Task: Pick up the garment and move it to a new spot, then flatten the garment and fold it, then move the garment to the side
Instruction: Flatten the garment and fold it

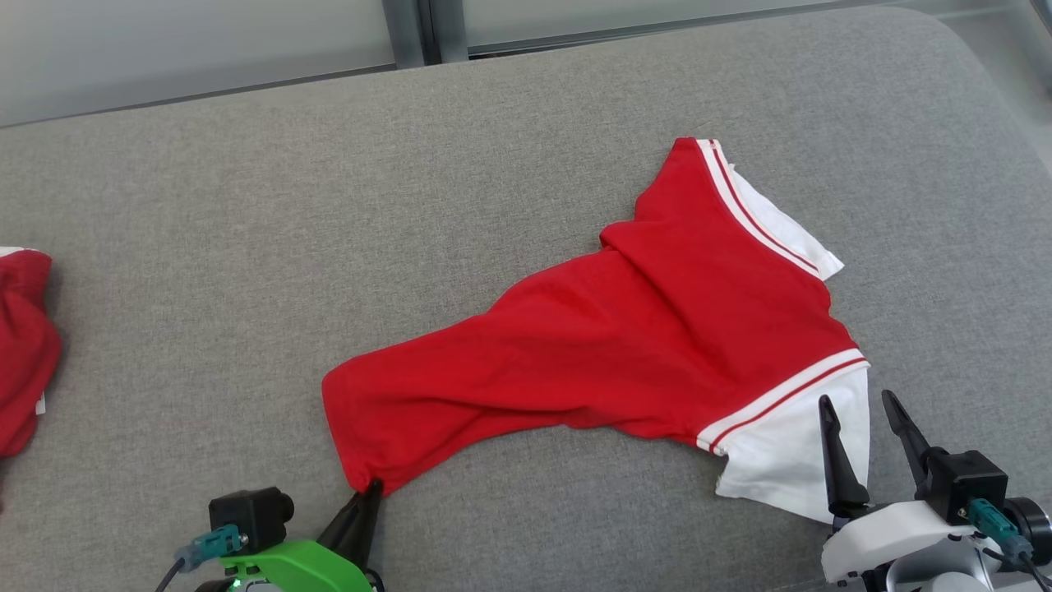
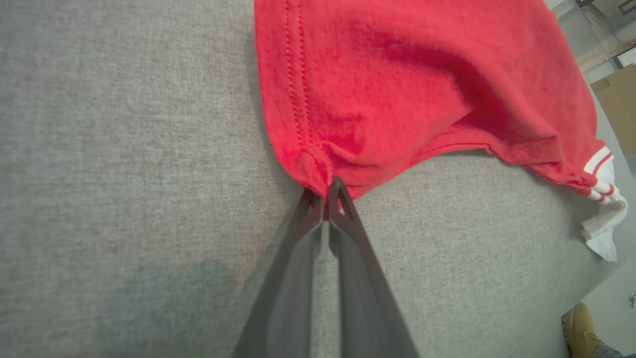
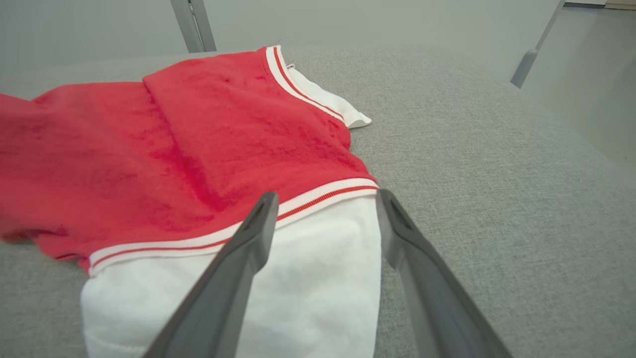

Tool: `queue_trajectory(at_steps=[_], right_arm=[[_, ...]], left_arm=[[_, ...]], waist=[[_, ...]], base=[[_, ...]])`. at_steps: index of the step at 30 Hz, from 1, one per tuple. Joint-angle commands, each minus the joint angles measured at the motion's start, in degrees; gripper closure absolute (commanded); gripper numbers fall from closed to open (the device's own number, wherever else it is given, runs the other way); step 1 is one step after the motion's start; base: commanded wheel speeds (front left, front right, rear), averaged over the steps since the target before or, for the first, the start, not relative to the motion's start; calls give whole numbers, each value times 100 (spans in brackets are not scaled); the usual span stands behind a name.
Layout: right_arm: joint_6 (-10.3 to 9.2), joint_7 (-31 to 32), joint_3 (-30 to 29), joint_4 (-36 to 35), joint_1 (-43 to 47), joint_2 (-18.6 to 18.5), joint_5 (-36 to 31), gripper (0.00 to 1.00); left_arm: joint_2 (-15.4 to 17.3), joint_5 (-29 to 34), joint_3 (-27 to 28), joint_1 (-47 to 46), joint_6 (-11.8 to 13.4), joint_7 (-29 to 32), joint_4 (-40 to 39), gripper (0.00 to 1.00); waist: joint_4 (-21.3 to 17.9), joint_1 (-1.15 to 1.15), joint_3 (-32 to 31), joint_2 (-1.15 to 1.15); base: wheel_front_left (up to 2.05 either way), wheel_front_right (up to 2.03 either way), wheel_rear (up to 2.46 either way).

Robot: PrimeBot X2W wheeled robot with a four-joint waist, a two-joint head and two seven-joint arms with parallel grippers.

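The red shirt point(image 1: 625, 345) is lying spread out on the grey fabric cushion point(image 1: 246, 230), right of centre in the head view, with its body running on a slant from the near left to the far right. Its hem end is pointing toward the robot's left side and its two white sleeves are sitting at the right, one far sleeve point(image 1: 789, 230) and one near sleeve point(image 1: 789, 460), each joined to the red cloth by a white band with a thin red stripe. The left hand point(image 1: 371, 489) is reaching in low at the near corner of the hem, and in the left wrist view the left hand point(image 2: 328, 191) is clenching that corner of the stitched hem point(image 2: 298, 99) between its dark fingertips, with the cloth puckering where it is being pinched. The right hand point(image 1: 857, 399) is hovering over the near sleeve with its fingers standing wide apart, gripping nothing; in the right wrist view the right hand point(image 3: 328, 196) is pointing at the striped band above the white sleeve cloth. A second red garment point(image 1: 25, 353) is lying at the left edge of the cushion, well apart from the shirt. A tan shoe point(image 2: 579, 323) is showing on the floor beyond the cushion's edge.
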Motion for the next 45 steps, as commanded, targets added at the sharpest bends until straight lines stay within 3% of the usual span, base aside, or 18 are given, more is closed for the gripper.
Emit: queue_trajectory(at_steps=[1, 4, 9, 15, 16, 17, 19, 33, 40, 41, 43, 45], right_arm=[[-8, -16, -3, 3, 32, -10, -21, 0], [-8, -16, -16, -8, 24, -10, -51, 0], [-8, -16, -25, 7, 40, -10, -85, 0], [-8, -16, 21, 38, 35, -10, -90, 0], [-8, -16, 24, 35, 50, -10, -90, 0], [-8, -16, 25, 31, 61, -10, -92, 0], [-8, -16, 13, 32, 70, -10, -94, 0], [-8, -16, -40, 43, 189, -8, -163, 0], [-8, -16, -25, 39, 125, -10, -175, 0], [-8, -16, -26, 38, 135, -10, -174, 0], [-8, -16, -26, 38, 153, -10, -178, 0], [-8, -16, -31, 37, 158, -10, -183, 0]], left_arm=[[-8, -32, 51, 93, -36, -61, 44, 14], [-13, -66, 126, 176, -50, -138, 76, 1], [8, -46, 185, 148, -93, -187, 72, 12], [-25, -71, 213, 181, -66, -205, 60, 11], [-10, -74, 213, 202, -65, -207, 54, 23], [8, -88, 206, 222, -69, -189, 49, 56], [50, -97, 190, 266, -83, -168, 30, 100], [703, -345, 456, 987, 174, -105, -609, 100], [493, -443, 264, 1043, 49, 67, -470, 100], [451, -458, 274, 1033, 44, 49, -422, 73], [385, -441, 294, 1011, 49, -1, -321, 0], [366, -423, 299, 1002, 65, -11, -281, 0]], waist=[[4, 0, 4, 0], [13, 0, 4, 0], [17, 0, -15, 0], [-52, 0, -73, 0], [-61, 0, -80, 0], [-72, 0, -84, 0], [-88, 0, -97, 0], [87, 0, -232, 0], [168, 0, -203, 0], [172, 0, -201, 0], [173, 0, -196, 0], [172, 0, -195, 0]], base=[[0, 0, 0], [0, 0, 0], [0, 0, 0], [0, 0, 0], [0, 0, 0], [0, 0, 0], [0, 0, 0], [0, 0, 0], [0, 0, 0], [0, 0, 0], [0, 0, 0], [0, 0, 0]])
